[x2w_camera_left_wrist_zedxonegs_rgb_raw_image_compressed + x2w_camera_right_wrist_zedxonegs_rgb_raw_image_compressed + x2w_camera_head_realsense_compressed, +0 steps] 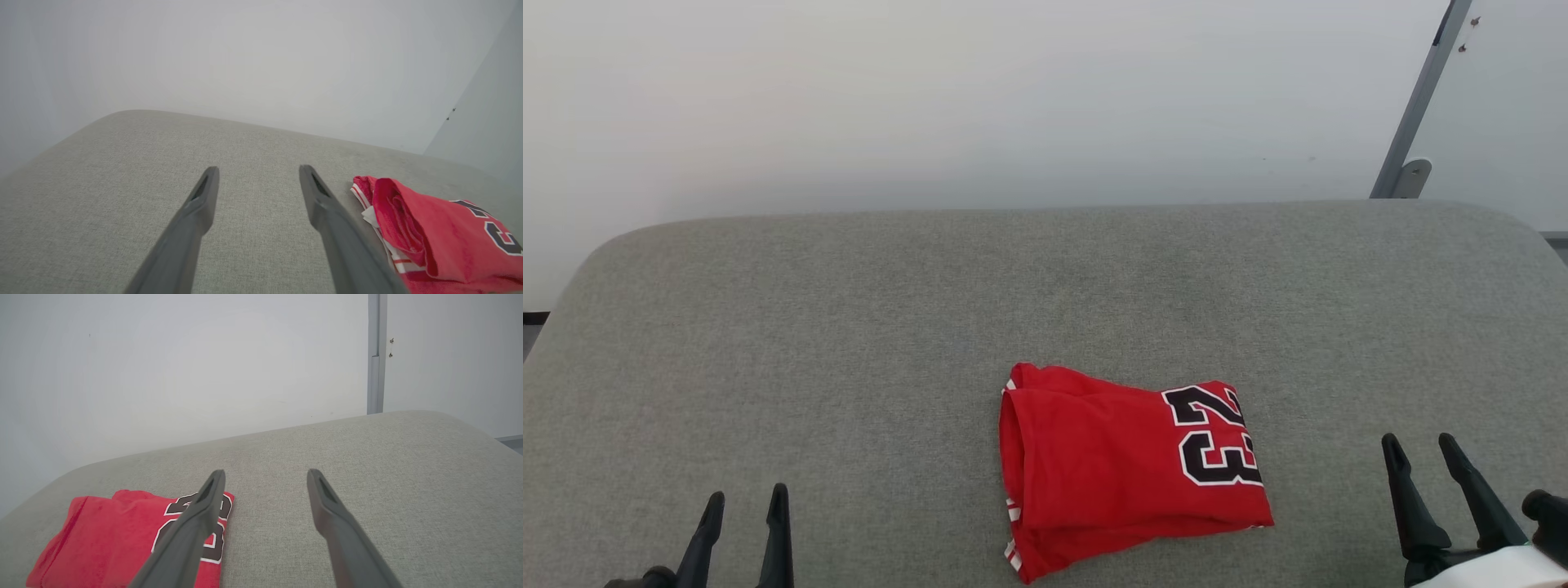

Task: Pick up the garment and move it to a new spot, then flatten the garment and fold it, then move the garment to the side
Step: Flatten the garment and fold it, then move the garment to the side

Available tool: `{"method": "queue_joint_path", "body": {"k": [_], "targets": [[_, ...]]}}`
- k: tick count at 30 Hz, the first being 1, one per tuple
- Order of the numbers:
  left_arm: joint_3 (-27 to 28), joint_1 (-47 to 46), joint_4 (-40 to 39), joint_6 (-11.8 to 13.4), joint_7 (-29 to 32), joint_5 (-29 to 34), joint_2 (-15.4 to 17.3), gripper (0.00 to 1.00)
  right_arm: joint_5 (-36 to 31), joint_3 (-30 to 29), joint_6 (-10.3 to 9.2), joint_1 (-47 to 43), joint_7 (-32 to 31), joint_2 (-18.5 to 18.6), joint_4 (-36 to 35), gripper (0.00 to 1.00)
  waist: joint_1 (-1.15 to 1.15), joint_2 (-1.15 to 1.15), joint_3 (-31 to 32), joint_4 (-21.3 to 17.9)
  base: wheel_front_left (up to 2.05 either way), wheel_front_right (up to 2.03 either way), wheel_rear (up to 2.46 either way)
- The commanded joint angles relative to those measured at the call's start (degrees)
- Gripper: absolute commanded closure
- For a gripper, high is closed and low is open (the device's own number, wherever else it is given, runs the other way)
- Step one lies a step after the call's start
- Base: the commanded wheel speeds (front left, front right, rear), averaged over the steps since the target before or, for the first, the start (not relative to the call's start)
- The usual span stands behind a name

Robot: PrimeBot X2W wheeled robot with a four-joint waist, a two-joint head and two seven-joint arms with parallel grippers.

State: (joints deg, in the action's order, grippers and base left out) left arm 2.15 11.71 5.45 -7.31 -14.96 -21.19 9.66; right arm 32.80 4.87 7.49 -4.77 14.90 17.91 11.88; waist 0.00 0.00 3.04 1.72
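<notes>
The garment point(1111, 469) lies folded into a compact red bundle on the grey cushioned surface point(849, 327), near its front edge and a little right of centre, with the black "23" facing up on its right part. My left gripper point(745, 506) stands open at the lower left, well clear of it. At the lower right my right gripper point(1419, 445) is open too, a short way right of the garment. In the left wrist view the garment point(433, 232) lies right of my open left gripper point(258, 170). In the right wrist view the garment point(110, 539) lies left of my open right gripper point(265, 473).
A pale wall point(1013, 98) runs behind the cushioned surface. A grey metal post point(1417, 106) leans at the back right, seen also as a post point(375, 355) in the right wrist view. Bare fabric stretches left of and behind the garment.
</notes>
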Motion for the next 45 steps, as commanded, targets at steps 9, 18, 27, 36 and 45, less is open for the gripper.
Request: {"method": "queue_joint_path", "body": {"k": [9,18,27,36,45], "targets": [[-0.83,-1.73,0.77,-0.20,-0.29,-0.03,0.15,0.00,-0.49,-0.22,0.01,-0.84,0.30,-0.42,-0.62,0.00,0.00,0.00,-0.35,0.52,0.00,0.00,0.00],[-0.72,-2.63,0.36,-0.19,-0.30,-0.14,0.71,0.00,1.36,3.75,0.01,2.17,-2.39,1.20,-0.11,0.00,0.00,0.00,-1.20,1.87,0.00,0.00,0.00],[-1.00,-3.26,-0.12,-0.19,-0.29,-1.11,0.43,0.00,9.06,10.59,0.01,11.46,-20.93,6.72,2.75,0.00,0.00,0.00,-3.10,4.77,0.00,0.00,0.00],[-3.43,-5.54,0.80,-0.19,-0.30,-2.72,0.27,0.00,10.75,14.67,0.01,18.79,-40.37,10.55,8.24,0.00,0.00,0.00,-6.72,9.13,0.00,0.00,0.00],[-5.36,-8.00,1.51,-0.19,-0.29,-4.03,0.40,0.00,10.49,19.57,0.01,23.22,-53.20,7.58,15.49,0.00,0.00,0.00,-9.54,11.74,0.00,0.00,0.00]]}}
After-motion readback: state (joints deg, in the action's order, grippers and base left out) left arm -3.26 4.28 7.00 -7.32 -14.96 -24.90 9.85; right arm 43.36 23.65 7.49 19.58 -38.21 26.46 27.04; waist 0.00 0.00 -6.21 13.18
